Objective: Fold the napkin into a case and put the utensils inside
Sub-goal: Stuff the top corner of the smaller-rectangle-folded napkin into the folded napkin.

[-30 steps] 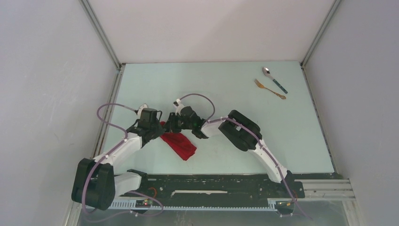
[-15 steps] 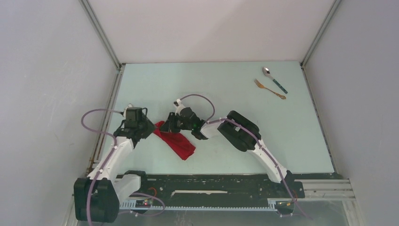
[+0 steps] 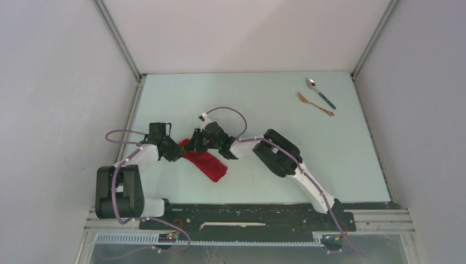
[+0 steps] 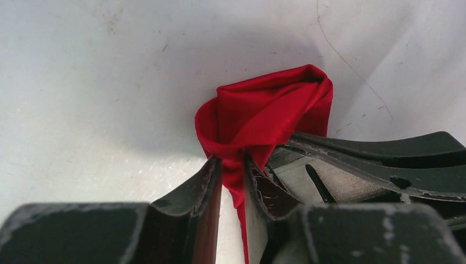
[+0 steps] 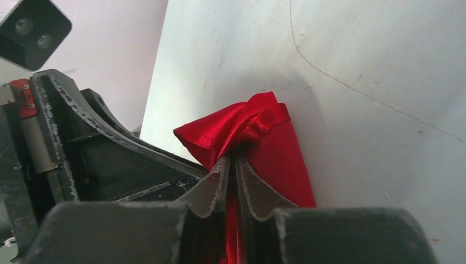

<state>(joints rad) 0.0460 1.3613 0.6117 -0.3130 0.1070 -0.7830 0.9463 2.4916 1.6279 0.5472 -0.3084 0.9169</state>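
Evidently my right pincer (image 5: 232, 163) was clamped on the napkin's (image 3: 211, 165) bunched end and my left pincer was slightly open around it, nearer the table's (image 3: 264, 104) left edge than its right. I judged both should move together, keeping the layers aligned.

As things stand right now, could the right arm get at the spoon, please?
Probably not yet: the right tool is shut on the napkin. The table between it and the spoon looks bare but for the fork, so once it lets go the way seems free.
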